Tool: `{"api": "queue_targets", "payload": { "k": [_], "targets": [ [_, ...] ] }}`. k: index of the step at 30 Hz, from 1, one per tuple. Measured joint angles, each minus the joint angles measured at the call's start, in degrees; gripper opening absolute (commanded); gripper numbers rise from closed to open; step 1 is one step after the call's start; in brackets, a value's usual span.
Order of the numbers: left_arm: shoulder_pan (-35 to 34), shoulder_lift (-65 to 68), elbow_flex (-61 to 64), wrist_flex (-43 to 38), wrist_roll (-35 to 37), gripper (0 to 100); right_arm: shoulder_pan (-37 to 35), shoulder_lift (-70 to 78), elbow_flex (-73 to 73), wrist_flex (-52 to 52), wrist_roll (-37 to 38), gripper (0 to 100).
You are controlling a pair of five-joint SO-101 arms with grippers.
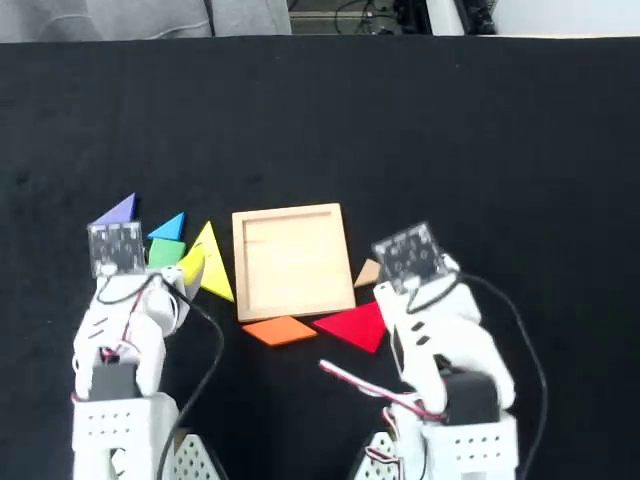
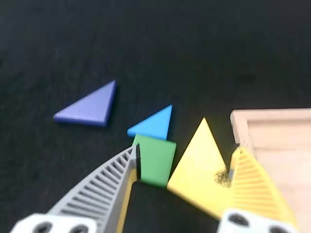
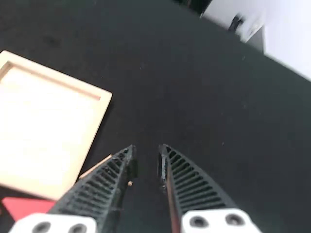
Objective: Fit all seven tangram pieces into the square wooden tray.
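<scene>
Now, left jaws: spread wide and holding nothing. You have them low over the green square [image 2: 155, 160] and the yellow triangle [image 2: 197, 162]. One tip is at the square's outer edge, the other over the triangle's side nearest the tray [image 2: 272, 119]. Whether either tip touches a piece, you cannot tell.
Right jaws: narrow, with only a slit between them and nothing in it. They hang over the bench [image 1: 450, 130], just beside the tan piece [image 3: 99, 164] at the tray's corner.
Around the left jaws: the blue triangle [image 2: 153, 125] touches the green square's far edge, and the purple triangle [image 2: 90, 107] lies apart beyond it.
Around the right jaws: the red triangle [image 1: 355, 325] and the orange piece [image 1: 280, 329] lie along the tray's near edge, corner to corner.
Tray: between your two arms, flat on the bench. All seven pieces lie outside it.
Step in hand: the first pick, as I judge it. Nothing is placed yet, and your left arm looks lined up on the green and yellow pair.
Next move calls for: choosing one piece. The span now takes in two pieces that lie edge to edge, so closing may pinch both or skid one. Shift so the tips flank the yellow triangle alone, close on it, lift, then carry it over the tray wall.
Watch: the yellow triangle sits close to the tray's rim, so you have little room for the tip on that side.
</scene>
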Motion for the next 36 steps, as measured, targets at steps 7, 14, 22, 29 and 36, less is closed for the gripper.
{"api": "queue_targets", "payload": {
  "k": [7,14,22,29,36],
  "targets": [
    [0.0,-13.8,1.93,6.24,0.0,30,-11.25,33.32,-17.85,15.03,8.09,9.2],
    [0.0,-14.77,1.93,8.18,-3.96,30,-19.6,45.54,-24.53,24.18,19.16,19.4],
    [0.0,-14.77,1.93,8.44,-4.31,30,-20.04,37.19,-24.79,37.71,33.05,38.8],
    [0.0,-14.77,1.93,10.29,-5.1,30,-16.09,23.21,-14.24,35.96,48.7,33.6],
    [0.0,-14.77,1.93,10.29,-7.91,30,-14.51,24.97,-12.31,29.54,53.71,33.9]
  ]
}}
